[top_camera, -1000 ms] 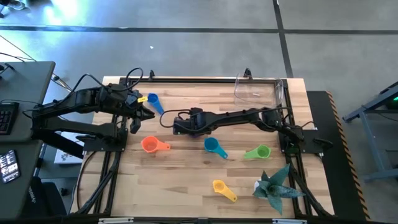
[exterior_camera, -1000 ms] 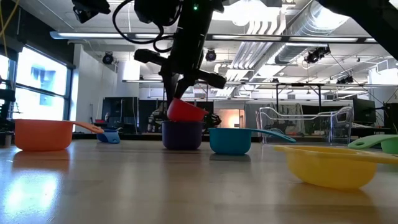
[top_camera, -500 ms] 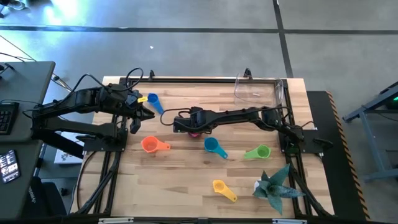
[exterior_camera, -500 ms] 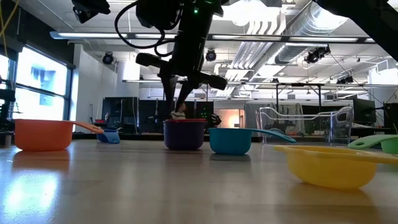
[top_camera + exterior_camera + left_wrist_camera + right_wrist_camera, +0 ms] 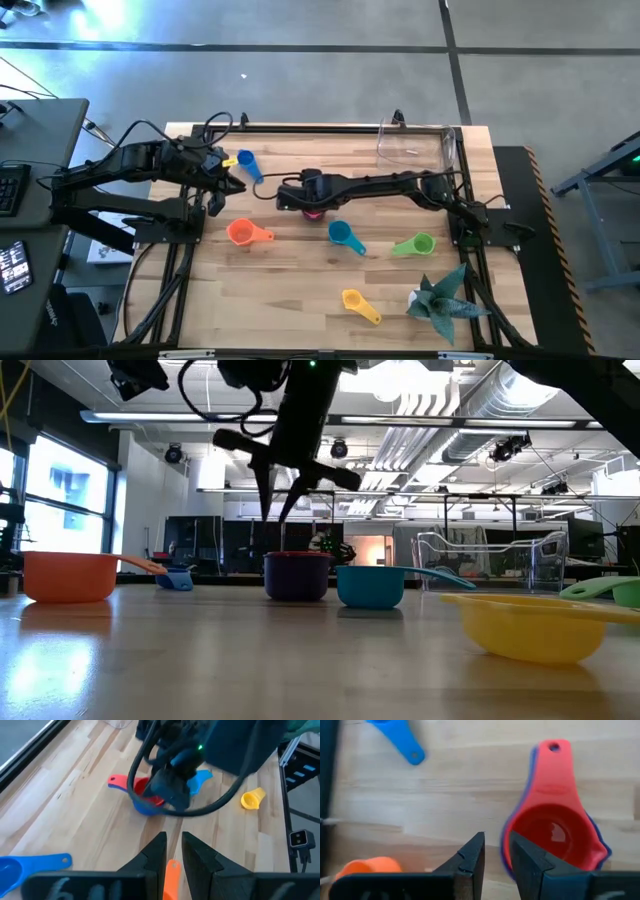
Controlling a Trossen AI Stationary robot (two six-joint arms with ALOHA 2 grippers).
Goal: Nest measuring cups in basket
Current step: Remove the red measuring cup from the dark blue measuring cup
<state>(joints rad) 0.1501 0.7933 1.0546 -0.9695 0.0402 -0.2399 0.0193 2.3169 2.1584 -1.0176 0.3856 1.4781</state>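
Note:
The red cup (image 5: 312, 211) sits nested inside the purple cup (image 5: 296, 577), whose base rests on the table; only the red rim (image 5: 296, 555) shows above it. My right gripper (image 5: 303, 200) (image 5: 278, 510) (image 5: 496, 855) hovers open just above them, touching nothing. The blue (image 5: 248, 165), orange (image 5: 240, 233), teal (image 5: 342, 235), green (image 5: 415, 244) and yellow (image 5: 360, 303) cups lie singly on the wood. The clear basket (image 5: 412, 143) stands at the far right. My left gripper (image 5: 238, 186) (image 5: 174, 845) waits at the left with a narrow gap between its fingers.
A teal spiky plant (image 5: 440, 300) stands at the near right corner. A black metal frame (image 5: 320, 128) runs along the table's far edge and sides. Bare wood lies between the orange and yellow cups and in front of the basket.
My right gripper lowered the tilted red cup into the purple cup, let go of it, and rose straight up clear of both. The red cup now sits level inside the purple one, which stayed in place.

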